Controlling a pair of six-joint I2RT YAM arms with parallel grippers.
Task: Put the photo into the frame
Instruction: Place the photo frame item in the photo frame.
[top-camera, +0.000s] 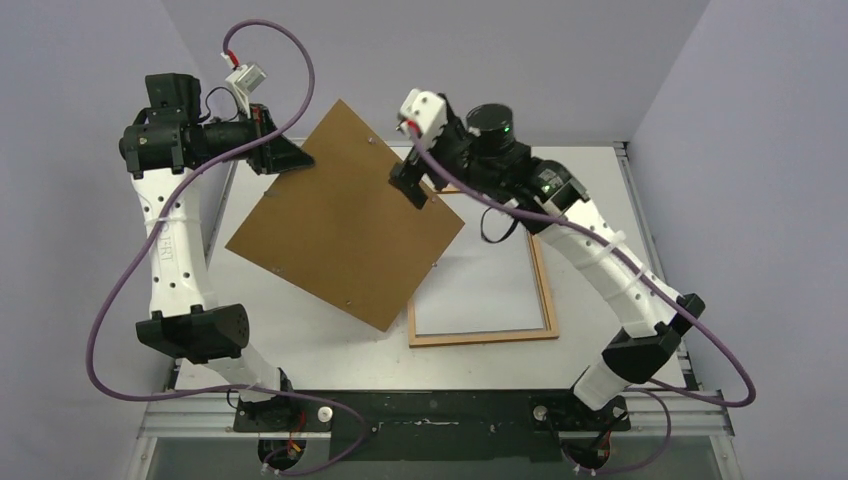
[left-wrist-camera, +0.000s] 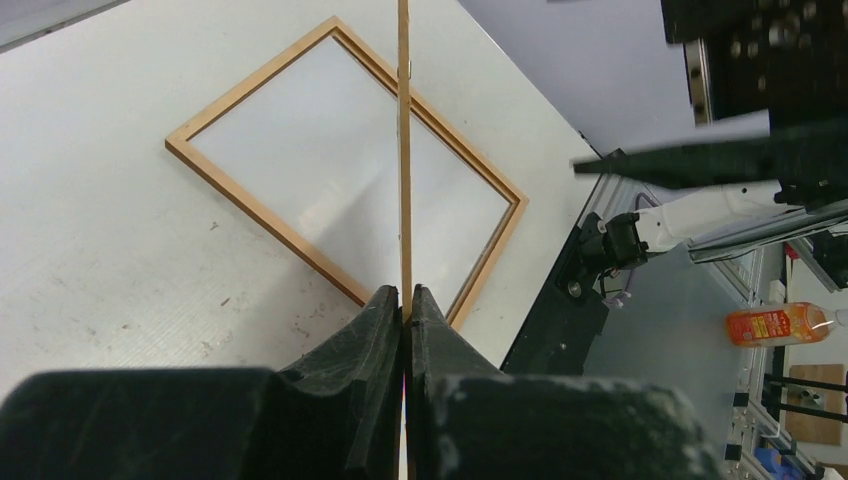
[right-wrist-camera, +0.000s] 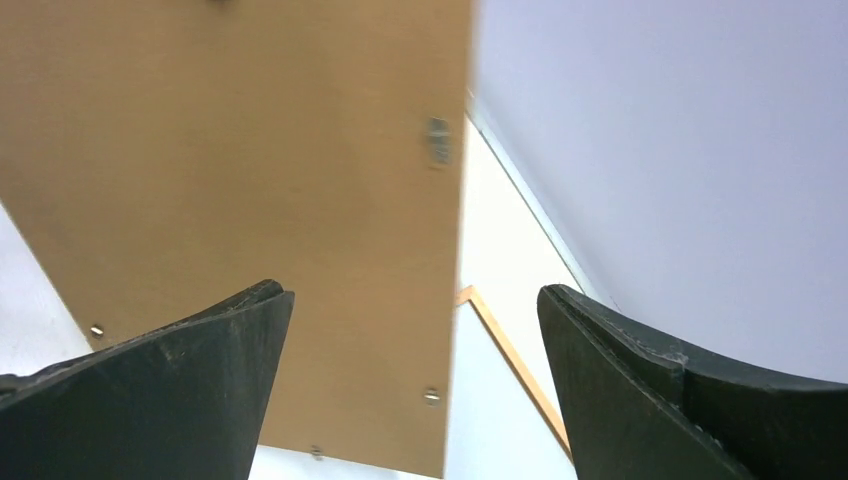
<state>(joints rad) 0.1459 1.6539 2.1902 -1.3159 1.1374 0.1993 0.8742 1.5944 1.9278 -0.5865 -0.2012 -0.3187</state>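
Approach from above to the left side of the frame (top-camera: 480, 337) is barred by the brown backing board (top-camera: 345, 215), held tilted in the air by the left gripper (top-camera: 285, 155). The frame's right half and the near strip of table (top-camera: 300, 350) are seen uncovered. The far-right corner is crossed by the right arm (top-camera: 600, 260), with the right gripper (top-camera: 412, 185) spread wide at the board's right edge.

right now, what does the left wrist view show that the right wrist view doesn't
Left wrist only: the left gripper shut on the edge of the backing board, most of the frame flat on the table, an orange bottle beyond. Right wrist only: the board's broad brown face. Both: the open right gripper, the board and some frame.
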